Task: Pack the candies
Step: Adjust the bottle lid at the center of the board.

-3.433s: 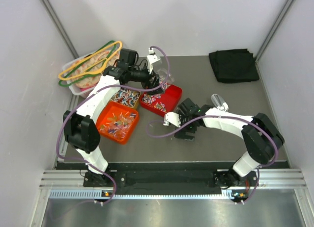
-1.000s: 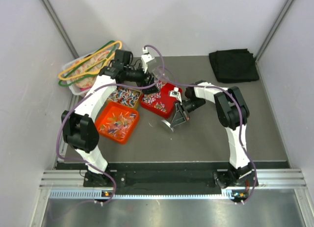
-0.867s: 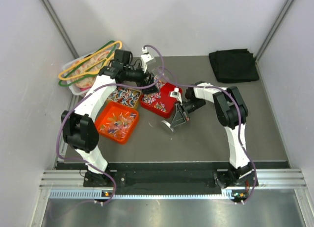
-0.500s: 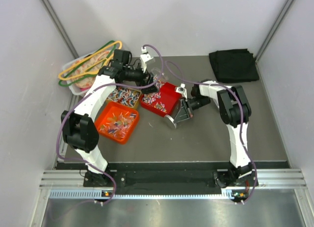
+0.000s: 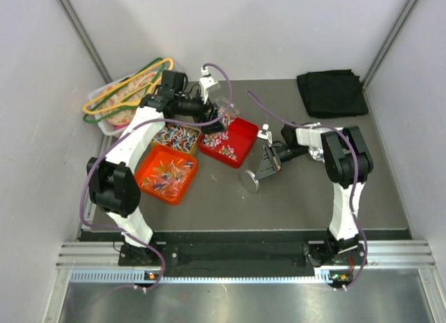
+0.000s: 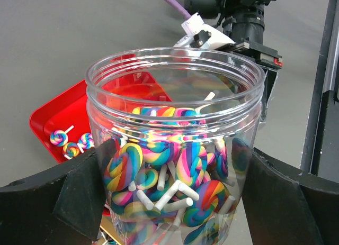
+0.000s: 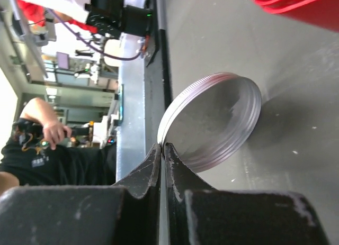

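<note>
Metal lid (image 7: 212,123), pinched by right tool (image 7: 161,147), near red tray (image 5: 245,133).

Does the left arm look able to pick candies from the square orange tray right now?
Probably not: the left gripper is shut on a clear plastic jar of rainbow lollipops, so it is occupied.

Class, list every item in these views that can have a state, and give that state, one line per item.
jar: open, upright, mostly full of candies
lid: off the jar, tilted
left gripper: clamped around the jar
right gripper: pinching the lid's rim
red tray: partly filled
black cloth: folded
</note>
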`<action>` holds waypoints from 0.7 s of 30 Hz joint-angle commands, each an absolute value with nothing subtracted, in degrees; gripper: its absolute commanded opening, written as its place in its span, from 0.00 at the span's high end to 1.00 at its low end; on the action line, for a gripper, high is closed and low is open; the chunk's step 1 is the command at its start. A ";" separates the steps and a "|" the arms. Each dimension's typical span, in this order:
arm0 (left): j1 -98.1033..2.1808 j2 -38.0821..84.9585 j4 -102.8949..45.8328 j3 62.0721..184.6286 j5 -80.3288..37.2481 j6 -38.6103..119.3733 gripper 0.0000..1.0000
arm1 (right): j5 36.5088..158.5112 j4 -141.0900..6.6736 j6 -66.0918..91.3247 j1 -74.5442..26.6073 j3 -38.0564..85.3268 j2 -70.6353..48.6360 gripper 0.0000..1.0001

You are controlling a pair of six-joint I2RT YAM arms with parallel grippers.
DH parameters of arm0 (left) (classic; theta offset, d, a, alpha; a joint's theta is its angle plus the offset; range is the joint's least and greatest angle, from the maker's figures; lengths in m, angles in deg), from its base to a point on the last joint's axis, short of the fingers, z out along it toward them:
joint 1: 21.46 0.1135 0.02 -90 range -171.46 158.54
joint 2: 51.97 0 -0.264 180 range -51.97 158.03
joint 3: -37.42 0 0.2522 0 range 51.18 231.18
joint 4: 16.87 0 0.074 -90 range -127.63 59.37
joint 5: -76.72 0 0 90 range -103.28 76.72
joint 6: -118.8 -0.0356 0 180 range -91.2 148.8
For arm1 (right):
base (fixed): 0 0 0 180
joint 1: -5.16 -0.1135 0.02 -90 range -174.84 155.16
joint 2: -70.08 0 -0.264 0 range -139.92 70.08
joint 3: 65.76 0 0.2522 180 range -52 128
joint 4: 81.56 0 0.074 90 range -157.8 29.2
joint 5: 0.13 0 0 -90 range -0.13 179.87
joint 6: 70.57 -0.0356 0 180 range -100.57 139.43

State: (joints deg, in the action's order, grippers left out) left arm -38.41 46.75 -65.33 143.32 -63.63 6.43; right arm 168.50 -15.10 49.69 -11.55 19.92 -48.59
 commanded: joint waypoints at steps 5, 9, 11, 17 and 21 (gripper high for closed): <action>-38.25 42.95 -62.54 145.40 -67.33 6.65 0.46 | 152.03 -26.67 41.32 -10.05 17.35 -42.78 0.92; -38.25 42.78 -62.63 145.22 -67.68 6.65 0.46 | 147.71 -26.58 41.32 -9.61 17.26 -41.11 0.84; -38.25 42.69 -62.80 144.88 -67.86 6.48 0.46 | 143.86 -26.93 41.58 -9.61 16.56 -39.53 0.70; -37.90 41.81 -62.46 144.17 -66.98 7.26 0.49 | 132.43 -27.47 42.72 -9.52 15.85 -31.00 0.41; -37.55 40.50 -58.85 142.42 -66.54 10.86 0.51 | 130.04 -25.44 44.57 -9.61 16.38 -27.84 0.29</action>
State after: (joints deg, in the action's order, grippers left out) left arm -38.19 45.81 -64.90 143.14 -64.85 7.28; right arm 135.60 -25.48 42.30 -10.04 15.48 -32.11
